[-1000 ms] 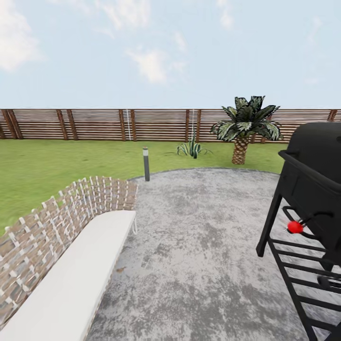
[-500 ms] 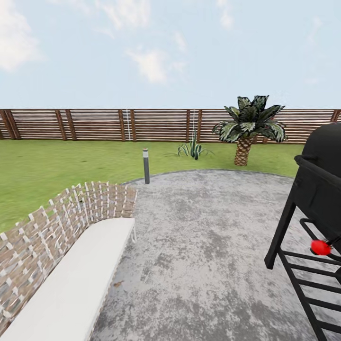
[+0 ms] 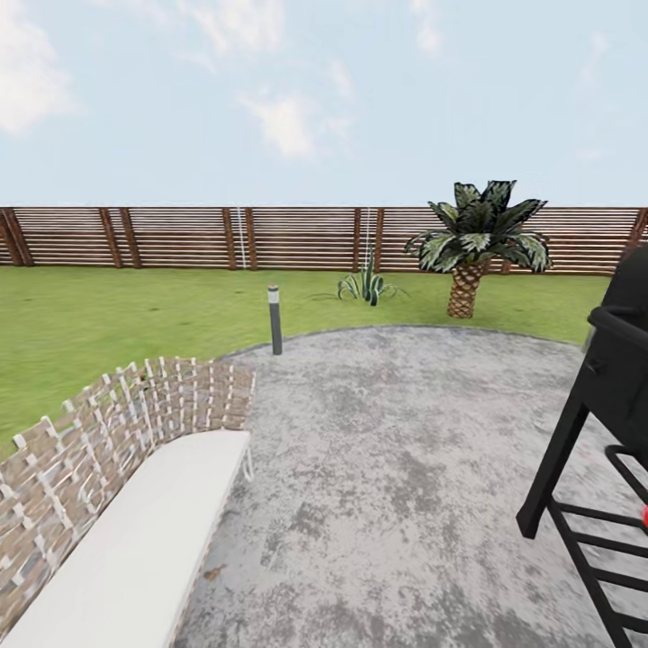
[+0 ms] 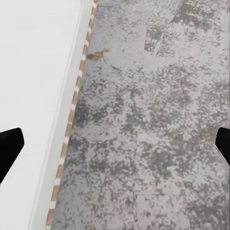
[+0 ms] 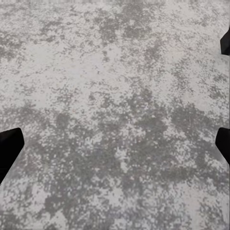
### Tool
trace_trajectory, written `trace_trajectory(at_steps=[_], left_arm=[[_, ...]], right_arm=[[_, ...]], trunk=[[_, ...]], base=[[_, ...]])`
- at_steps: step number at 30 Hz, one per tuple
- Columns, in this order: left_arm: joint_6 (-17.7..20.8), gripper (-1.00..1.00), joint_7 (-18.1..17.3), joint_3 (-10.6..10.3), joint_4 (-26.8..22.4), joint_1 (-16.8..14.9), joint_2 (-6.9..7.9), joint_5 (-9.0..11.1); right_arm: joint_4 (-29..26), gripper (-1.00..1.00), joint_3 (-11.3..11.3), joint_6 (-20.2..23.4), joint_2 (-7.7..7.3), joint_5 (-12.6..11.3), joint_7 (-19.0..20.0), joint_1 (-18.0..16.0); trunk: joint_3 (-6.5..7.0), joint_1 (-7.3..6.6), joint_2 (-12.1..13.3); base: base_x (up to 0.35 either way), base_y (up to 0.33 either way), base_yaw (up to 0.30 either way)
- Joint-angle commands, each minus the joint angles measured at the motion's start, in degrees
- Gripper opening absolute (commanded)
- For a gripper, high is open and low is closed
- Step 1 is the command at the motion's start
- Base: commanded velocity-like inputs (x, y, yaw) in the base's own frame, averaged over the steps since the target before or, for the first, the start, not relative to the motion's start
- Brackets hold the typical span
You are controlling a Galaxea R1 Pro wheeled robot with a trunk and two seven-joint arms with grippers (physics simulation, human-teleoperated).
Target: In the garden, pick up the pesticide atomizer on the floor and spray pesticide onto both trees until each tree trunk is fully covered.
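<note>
Paving: grey mottled paving (image 3: pixel 405 450) is spreading out ahead of the robot, a rounded patio edged by the lawn (image 3: pixel 108 310) of the garden.
Fence: brown slatted fence (image 3: pixel 180 238) is closing off the far side, which is why the view stops there.
Bench: white curved bench (image 3: pixel 144 540) with a woven backrest (image 3: pixel 117 418) is hugging the patio's left edge; nothing of the task is lying on it.
Grill: black grill (image 3: pixel 603 423) on its stand is standing at the right margin, cut off by the frame.
Bollard: thin grey bollard post (image 3: pixel 274 319) is marking where paving meets grass.
Palm: short scaly-trunked palm (image 3: pixel 475 247) is growing near the fence, with a spiky low plant (image 3: pixel 364 283) just beside it; it is not one of the target trees.
Task things: atomizer and the two pale-trunked trees are not appearing among these things, so judging by that, the robot is travelling and searching rather than grasping.
Left pincer: left pincer (image 4: pixel 115 148) is hanging wide and empty over the seam between bench edge and paving, dark fingertips (image 4: pixel 9 148) showing at both margins.
Right pincer: right pincer (image 5: pixel 115 143) is likewise spread wide with nothing in it, pointing down at bare paving, fingertips (image 5: pixel 9 146) at the edges.
Why so: both arms are probably being carried low and empty because nothing is yet within reach to pick up.
Next: finding the atomizer on the floor likely calls for turning or driving on.
</note>
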Motion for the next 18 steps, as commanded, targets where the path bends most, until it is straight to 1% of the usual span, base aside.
trace_trajectory(at_steps=[1,6,18], left_arm=[[0.0,1.00,0.0,0.0,0.0,0.0,0.00,0.0],[0.0,1.00,0.0,0.0,0.0,0.0,0.00,0.0],[-0.1,1.00,0.0,0.0,0.0,0.0,0.00,0.0]], right_arm=[[0.0,1.00,0.0,0.0,0.00,0.0,0.0,0.0],[0.0,1.00,0.0,0.1,0.00,0.0,0.0,0.0],[0.0,1.00,0.0,0.0,0.00,0.0,0.0,0.0]], trunk=[[0.00,0.00,0.0],[0.00,0.00,0.0],[0.00,0.00,0.0]], base=[[0.338,0.000,-0.120],[0.338,0.000,-0.230],[0.338,0.000,-0.279]])
